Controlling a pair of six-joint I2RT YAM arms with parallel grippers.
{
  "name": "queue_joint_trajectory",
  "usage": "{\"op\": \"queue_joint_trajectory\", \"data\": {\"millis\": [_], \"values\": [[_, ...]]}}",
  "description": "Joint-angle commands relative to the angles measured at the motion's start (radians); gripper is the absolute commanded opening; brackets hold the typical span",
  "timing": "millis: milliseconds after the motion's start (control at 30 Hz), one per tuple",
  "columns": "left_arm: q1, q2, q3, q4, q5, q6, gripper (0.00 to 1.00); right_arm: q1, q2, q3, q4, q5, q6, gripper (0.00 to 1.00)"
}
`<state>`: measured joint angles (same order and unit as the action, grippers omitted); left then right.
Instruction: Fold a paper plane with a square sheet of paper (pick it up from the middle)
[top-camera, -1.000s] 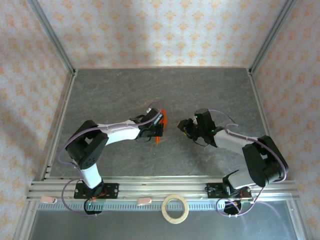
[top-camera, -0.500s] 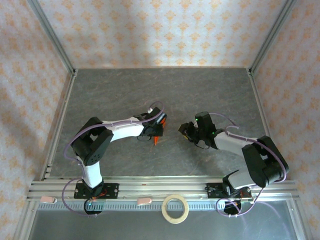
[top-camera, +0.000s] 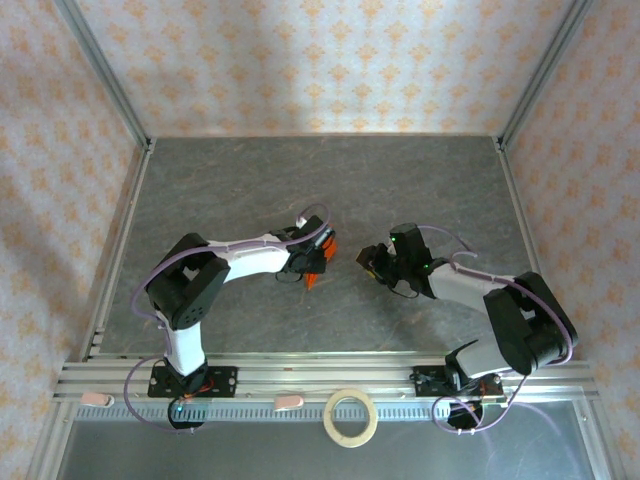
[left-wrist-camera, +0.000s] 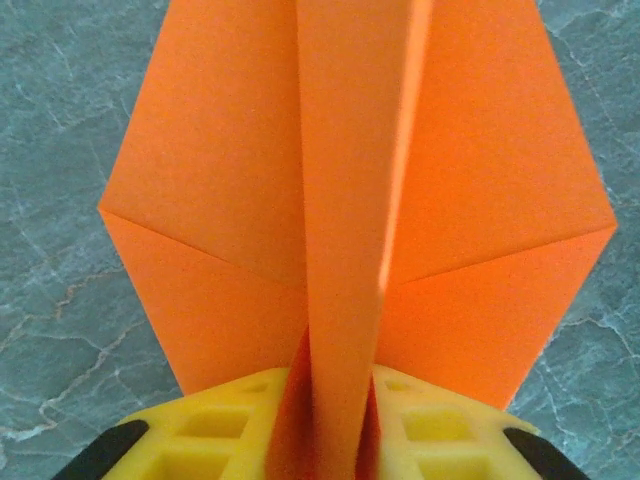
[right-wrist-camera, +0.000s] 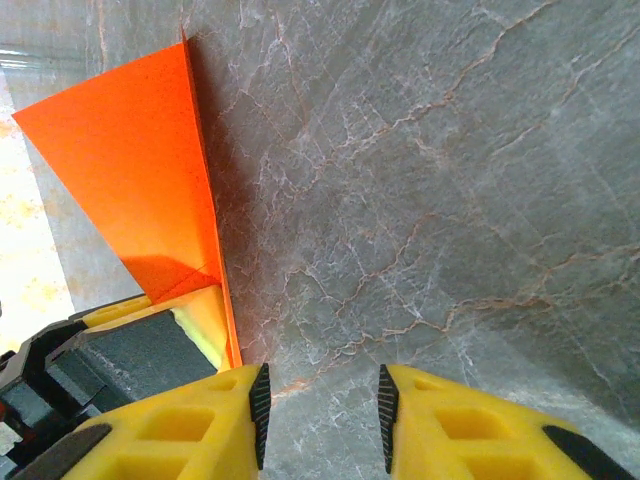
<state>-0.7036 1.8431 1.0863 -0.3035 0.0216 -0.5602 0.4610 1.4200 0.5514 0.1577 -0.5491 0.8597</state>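
- Your left gripper (left-wrist-camera: 325, 405) has the upright centre fold of the paper plane (left-wrist-camera: 230, 180) standing between its yellow fingers (left-wrist-camera: 440, 420). You cannot tell whether they pinch it or merely flank it.
- The orange wings spread to either side over the grey table (left-wrist-camera: 60, 330).
- Your right gripper (right-wrist-camera: 323, 400) stands spread, bare table showing between its tips.
- From above, the plane sits near the table's middle at the left gripper's tip, with the right gripper close by but apart.

Lab cell: wallpaper walls (top-camera: 320, 60), aluminium frame (top-camera: 330, 375)
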Motion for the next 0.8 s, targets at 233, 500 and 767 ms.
{"op": "queue_joint_trajectory", "data": {"millis": [233, 500, 767], "values": [[-0.047, 0.022, -0.058, -0.029, -0.091, -0.107, 0.38, -0.016, -0.012, 0.004, -0.013, 0.005, -0.048, 0.36], [-0.076, 0.012, -0.074, -0.006, -0.113, -0.201, 0.41, -0.046, -0.032, 0.004, -0.055, -0.011, -0.101, 0.37], [-0.102, -0.005, -0.073, -0.009, -0.139, -0.280, 0.43, -0.068, -0.045, 0.004, -0.080, -0.022, -0.150, 0.39]]}}
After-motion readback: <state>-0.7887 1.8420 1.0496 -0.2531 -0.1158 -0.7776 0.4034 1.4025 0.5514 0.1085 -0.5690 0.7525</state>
